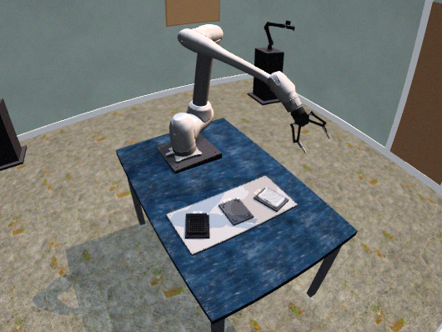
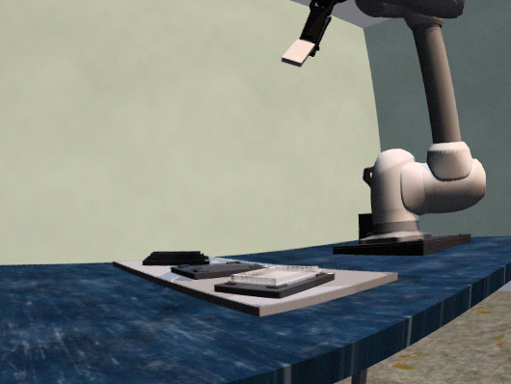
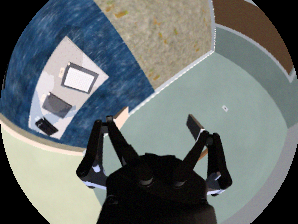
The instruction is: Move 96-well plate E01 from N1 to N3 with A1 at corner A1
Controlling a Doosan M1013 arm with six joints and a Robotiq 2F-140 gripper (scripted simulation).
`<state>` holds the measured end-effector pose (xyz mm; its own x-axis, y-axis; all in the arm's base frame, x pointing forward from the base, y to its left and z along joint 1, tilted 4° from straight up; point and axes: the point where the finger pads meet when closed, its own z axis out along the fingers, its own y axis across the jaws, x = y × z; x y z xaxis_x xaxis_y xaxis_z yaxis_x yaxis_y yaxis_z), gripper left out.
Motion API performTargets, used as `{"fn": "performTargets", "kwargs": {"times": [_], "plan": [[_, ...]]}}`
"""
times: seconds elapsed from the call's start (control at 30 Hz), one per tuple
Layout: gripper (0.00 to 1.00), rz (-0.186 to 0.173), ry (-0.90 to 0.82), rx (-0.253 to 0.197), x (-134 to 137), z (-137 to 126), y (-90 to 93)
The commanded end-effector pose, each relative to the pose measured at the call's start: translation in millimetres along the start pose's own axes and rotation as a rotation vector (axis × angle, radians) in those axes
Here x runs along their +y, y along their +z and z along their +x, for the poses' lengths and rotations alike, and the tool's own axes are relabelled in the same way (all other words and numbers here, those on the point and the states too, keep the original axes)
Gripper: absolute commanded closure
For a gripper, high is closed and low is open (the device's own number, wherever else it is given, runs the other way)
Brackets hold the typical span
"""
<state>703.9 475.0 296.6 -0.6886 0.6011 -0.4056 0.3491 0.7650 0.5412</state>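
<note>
A grey mat [image 1: 250, 189] on the blue table carries three nests in a row. A black 96-well plate [image 1: 197, 224] sits on the left nest. The middle nest [image 1: 235, 211] is dark and bare. A clear 96-well plate [image 1: 271, 198] sits on the right nest. The labels are too small to read, so I cannot tell which plate is E01. The same row shows in the exterior view, with the black plate [image 2: 175, 257], the bare nest [image 2: 217, 269] and the clear plate [image 2: 275, 276]. My gripper [image 1: 314, 143] is open and empty, high above and beyond the table's right edge. It also shows in the wrist view [image 3: 158, 119], far from the clear plate [image 3: 79, 78].
The arm's base [image 1: 188, 155] stands on a dark plate at the table's far end. A black pedestal with a small camera arm [image 1: 268, 71] stands on the floor behind the table. Another dark stand [image 1: 8, 142] is at the far left.
</note>
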Motion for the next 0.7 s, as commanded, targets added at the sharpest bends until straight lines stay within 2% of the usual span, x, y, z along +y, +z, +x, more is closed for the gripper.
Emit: {"fn": "performTargets", "kwargs": {"times": [0.0,0.57,0.67], "plan": [[0.00,0.000,0.000,0.000,0.0,0.0,-0.1],[0.00,0.000,0.001,0.000,-0.2,-0.2,0.0],[0.00,0.017,0.044,-0.003,-9.9,-8.5,4.0]]}}
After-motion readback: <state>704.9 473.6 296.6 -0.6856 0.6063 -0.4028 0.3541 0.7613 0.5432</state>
